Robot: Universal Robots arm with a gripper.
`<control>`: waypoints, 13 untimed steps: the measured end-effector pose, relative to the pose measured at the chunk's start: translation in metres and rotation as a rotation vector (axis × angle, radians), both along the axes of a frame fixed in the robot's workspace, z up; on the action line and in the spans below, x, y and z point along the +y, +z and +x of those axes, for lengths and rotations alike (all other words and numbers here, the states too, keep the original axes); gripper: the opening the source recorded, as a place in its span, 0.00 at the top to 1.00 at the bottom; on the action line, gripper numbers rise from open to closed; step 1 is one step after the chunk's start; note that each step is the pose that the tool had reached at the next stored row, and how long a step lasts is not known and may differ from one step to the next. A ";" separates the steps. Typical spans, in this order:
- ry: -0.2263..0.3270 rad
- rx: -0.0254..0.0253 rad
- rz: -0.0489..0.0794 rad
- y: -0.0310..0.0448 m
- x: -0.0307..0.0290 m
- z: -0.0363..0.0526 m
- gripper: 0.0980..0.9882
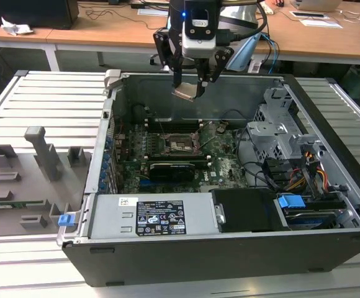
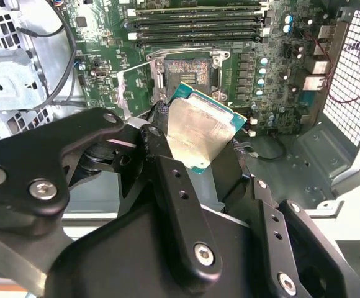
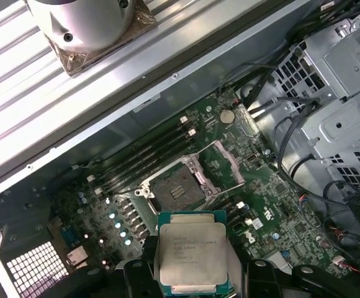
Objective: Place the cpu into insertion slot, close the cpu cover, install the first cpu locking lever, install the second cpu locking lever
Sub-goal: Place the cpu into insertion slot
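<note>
Cpu (image 2: pixel 198 133) clamped between the jaws, above the board

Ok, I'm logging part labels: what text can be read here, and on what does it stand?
No text is clear enough to quote.
cpu face: faint printed lines, too small to read.
Black label on the grey box: white print, too small to read.
White sticker beside it: too small to read.
</note>
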State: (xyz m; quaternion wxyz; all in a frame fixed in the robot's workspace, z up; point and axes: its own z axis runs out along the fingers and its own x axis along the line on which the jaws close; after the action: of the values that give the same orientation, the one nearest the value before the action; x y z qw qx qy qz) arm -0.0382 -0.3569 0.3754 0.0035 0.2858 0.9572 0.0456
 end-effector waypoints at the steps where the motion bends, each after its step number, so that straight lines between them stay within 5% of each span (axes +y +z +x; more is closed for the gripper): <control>1: -0.004 0.0000 0.000 0.0000 0.0000 0.0000 0.52; 13: -0.116 0.0000 0.000 -0.0001 0.0000 0.0000 0.52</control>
State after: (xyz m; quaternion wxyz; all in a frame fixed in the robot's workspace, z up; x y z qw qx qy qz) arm -0.0383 -0.3569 0.3753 0.0062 0.3411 0.9389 0.0454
